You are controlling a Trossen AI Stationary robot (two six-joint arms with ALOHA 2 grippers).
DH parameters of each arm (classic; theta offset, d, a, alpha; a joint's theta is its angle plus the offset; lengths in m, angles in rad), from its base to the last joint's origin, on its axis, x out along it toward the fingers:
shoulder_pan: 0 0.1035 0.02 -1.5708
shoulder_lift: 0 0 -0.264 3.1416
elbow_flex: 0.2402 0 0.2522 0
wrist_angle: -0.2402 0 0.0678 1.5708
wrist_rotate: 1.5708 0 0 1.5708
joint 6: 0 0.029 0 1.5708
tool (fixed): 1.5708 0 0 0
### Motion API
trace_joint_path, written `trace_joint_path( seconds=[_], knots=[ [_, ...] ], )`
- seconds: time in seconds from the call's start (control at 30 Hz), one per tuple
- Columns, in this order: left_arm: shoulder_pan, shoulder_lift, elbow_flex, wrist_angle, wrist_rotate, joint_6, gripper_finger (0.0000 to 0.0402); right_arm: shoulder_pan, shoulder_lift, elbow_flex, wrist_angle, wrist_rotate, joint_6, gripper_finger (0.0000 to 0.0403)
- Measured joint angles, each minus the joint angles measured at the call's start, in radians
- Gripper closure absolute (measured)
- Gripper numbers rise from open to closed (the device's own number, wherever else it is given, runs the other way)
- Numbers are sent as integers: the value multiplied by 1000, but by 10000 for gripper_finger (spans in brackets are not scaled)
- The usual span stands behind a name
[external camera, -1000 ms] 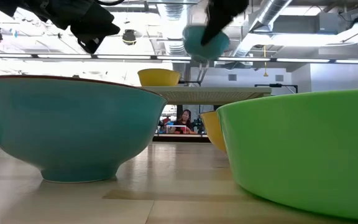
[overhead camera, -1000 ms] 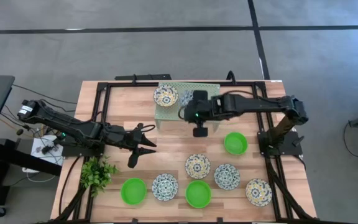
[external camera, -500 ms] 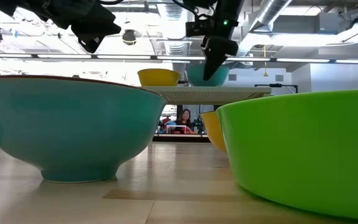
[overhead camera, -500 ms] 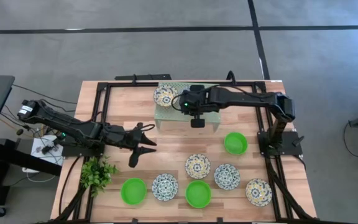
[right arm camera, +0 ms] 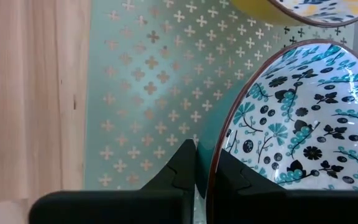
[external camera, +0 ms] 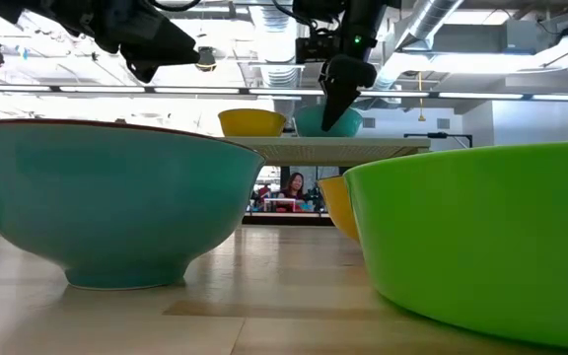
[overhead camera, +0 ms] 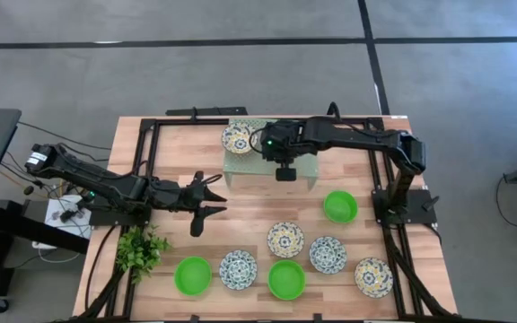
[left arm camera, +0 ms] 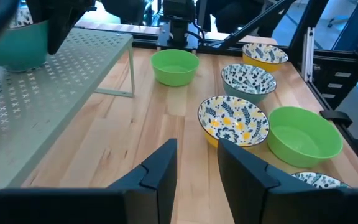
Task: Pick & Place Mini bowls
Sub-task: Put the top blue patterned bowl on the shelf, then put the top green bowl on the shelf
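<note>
R claw (right arm camera: 194,163) pinches teal bowl's (right arm camera: 303,121) rim on far rack (right arm camera: 148,93). L claw (overhead camera: 201,208) open, mid-table (overhead camera: 240,220), left.

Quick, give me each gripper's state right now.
Left gripper: open, holding nothing, above bare table near the plant.
Right gripper: shut on the rim of a patterned mini bowl, over the perforated rack.

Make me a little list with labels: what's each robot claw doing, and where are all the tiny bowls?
right claw: shut on the rim of a teal patterned bowl, over the rack
left claw: open, holding nothing, above the table
bowls on rack: two, counting the held one
bowls on table: seven; three green, four patterned
plant: at the table's left edge
</note>
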Motion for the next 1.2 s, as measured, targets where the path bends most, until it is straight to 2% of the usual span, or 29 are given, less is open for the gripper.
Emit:
trace_joint_path(
  seconds=[0.33, 0.77, 1.2],
  knots=[
    [0, 0, 0, 0, 0, -2, 286, -9, 0, 0, 0, -4, 0, 354],
    [0, 0, 0, 0, -1, -7, 286, -1, 0, 5, -48, -5, 43, 350],
    [0, 0, 0, 0, 0, -7, 286, 0, 0, 77, -79, -35, 71, 350]
  ],
)
